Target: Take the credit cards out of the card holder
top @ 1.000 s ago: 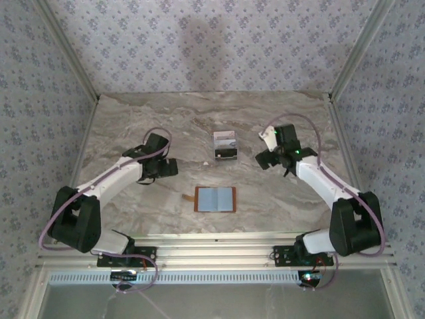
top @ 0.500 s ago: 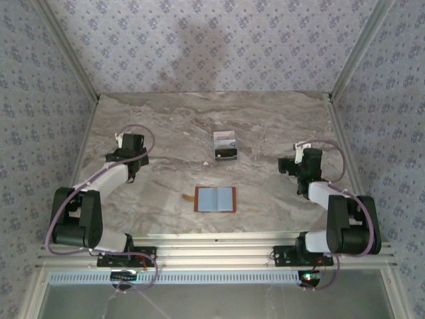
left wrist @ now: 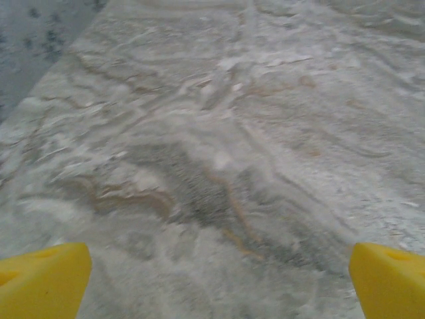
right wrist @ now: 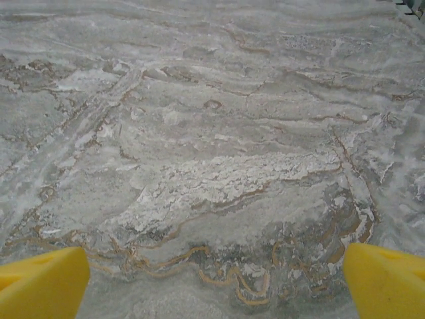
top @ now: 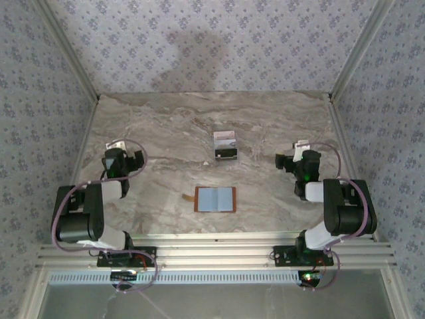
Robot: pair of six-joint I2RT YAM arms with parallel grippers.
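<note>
A wallet-like thing [top: 214, 199] lies opened flat on the marble table, near the front middle, grey-blue inside with tan-orange edges. Behind it rest the credit cards in the card holder, a pale silvery one [top: 224, 139] and a dark one [top: 226, 155] together. My left gripper [top: 125, 159] is folded back at the table's left side, well apart from both. My right gripper [top: 292, 163] is folded back at the right side. In the left wrist view the left gripper [left wrist: 216, 282] is open over bare marble. The right gripper [right wrist: 216, 282] is likewise open, nothing between its yellow fingertips [right wrist: 43, 282].
The marble table [top: 166, 126] is enclosed by patterned walls on three sides, with metal corner posts [top: 66, 53]. An aluminium rail [top: 212, 249] carrying both arm bases runs along the near edge.
Both arms have drawn back from near the table's middle toward their own sides and folded up. Both grippers stayed open. The card holder and cards have not moved.
</note>
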